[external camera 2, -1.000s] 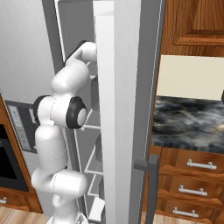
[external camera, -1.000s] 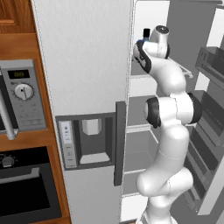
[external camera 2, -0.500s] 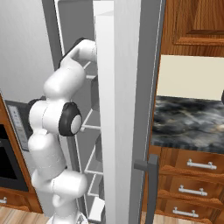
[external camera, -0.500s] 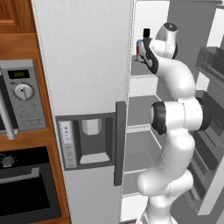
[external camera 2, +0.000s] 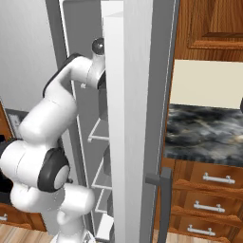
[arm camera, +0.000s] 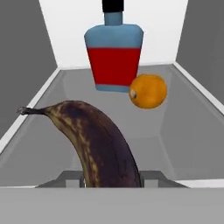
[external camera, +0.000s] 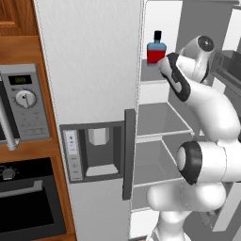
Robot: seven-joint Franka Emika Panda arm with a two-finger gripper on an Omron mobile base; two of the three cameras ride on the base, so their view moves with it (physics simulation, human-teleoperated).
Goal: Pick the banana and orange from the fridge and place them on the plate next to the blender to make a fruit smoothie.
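You are on the first pick: your hand (arm camera: 112, 186) is clenched on the near end of the banana (arm camera: 94, 140), lifted off the upper shelf of the fridge (external camera: 94, 70). Next, I judge, you keep drawing it straight out. Behind the banana on that shelf stands the red-and-blue bottle (arm camera: 114, 54), with the orange (arm camera: 148, 91) touching the bottle's lower right.

Banana (arm camera: 103, 142) held nearest the camera, lifted off a fridge (external camera: 89, 70) shelf, orange (arm camera: 148, 91) beyond it, touching the bottle (arm camera: 114, 54) standing behind.
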